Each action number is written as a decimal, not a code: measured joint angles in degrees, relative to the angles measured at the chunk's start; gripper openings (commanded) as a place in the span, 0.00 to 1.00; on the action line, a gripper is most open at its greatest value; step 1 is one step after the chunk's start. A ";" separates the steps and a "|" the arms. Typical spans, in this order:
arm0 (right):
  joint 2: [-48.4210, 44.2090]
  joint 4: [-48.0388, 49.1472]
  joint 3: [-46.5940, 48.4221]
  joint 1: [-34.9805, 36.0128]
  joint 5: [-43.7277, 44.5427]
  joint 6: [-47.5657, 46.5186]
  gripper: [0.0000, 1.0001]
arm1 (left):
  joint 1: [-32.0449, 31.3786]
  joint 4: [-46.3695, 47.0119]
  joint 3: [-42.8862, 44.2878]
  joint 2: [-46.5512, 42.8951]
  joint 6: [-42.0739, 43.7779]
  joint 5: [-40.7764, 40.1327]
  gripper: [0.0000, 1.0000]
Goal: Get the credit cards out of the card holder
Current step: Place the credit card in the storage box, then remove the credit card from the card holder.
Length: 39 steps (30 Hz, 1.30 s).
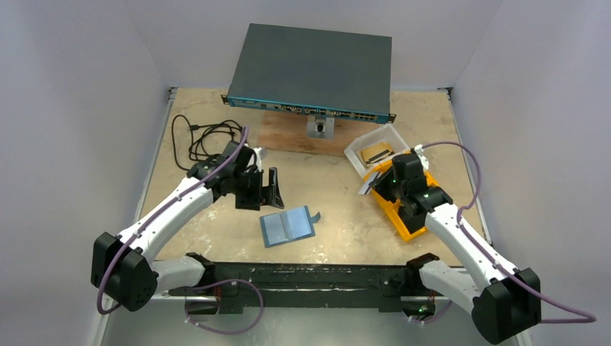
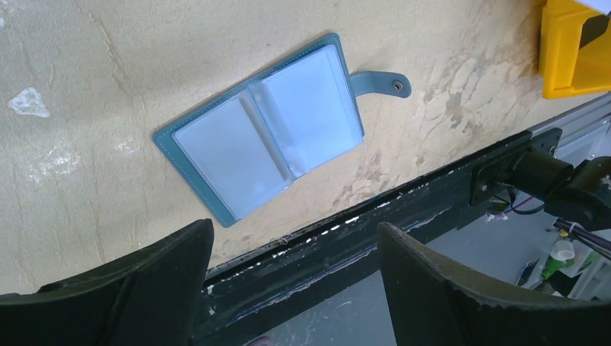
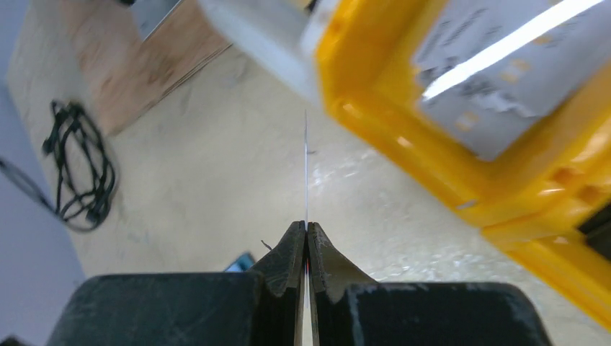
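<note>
There is one card holder (image 1: 288,225), lying open and flat on the surface near its middle, with two clear pockets facing up and its snap tab pointing right. Whether the pockets hold anything cannot be told.

Two credit cards can be counted. One credit card (image 3: 305,166) is in the right arm's grip, and a second card (image 3: 504,72), pale and glossy, lies inside the orange bin (image 1: 400,216) on the right. A brownish flat item sits in the clear tub (image 1: 375,148) just beyond the bin, too small to identify.

There are two arms. The left arm reaches forward and inward from its base, wrist bent down, so the left gripper (image 2: 295,227) hangs over the surface with its jaws spread wide and nothing between them. The card holder (image 2: 266,140) lies just to the near right of these jaws, apart from both fingers.

The right arm folds inward over the orange bin's left edge. The right gripper (image 3: 305,227) has its jaws pressed together, pinching the credit card, which shows edge-on as a thin line jutting from the tips. The card holder is well to the left of these jaws.

A grey flat box (image 1: 310,68), a plywood board (image 1: 284,133) and a coiled black cable (image 1: 205,140) lie at the far side.
</note>
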 measured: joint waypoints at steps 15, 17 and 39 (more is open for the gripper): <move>6.73 -4.55 5.53 -19.12 3.93 -4.20 0.00 | 0.00 -0.44 0.15 -1.27 2.34 1.46 0.84; 8.66 -3.82 5.75 -20.15 3.67 -4.52 0.02 | 0.00 -0.44 0.15 -1.66 2.38 1.51 0.84; 11.96 -1.29 9.09 -20.90 -1.29 -11.65 0.67 | 0.00 -0.44 0.15 -1.92 3.15 1.55 0.85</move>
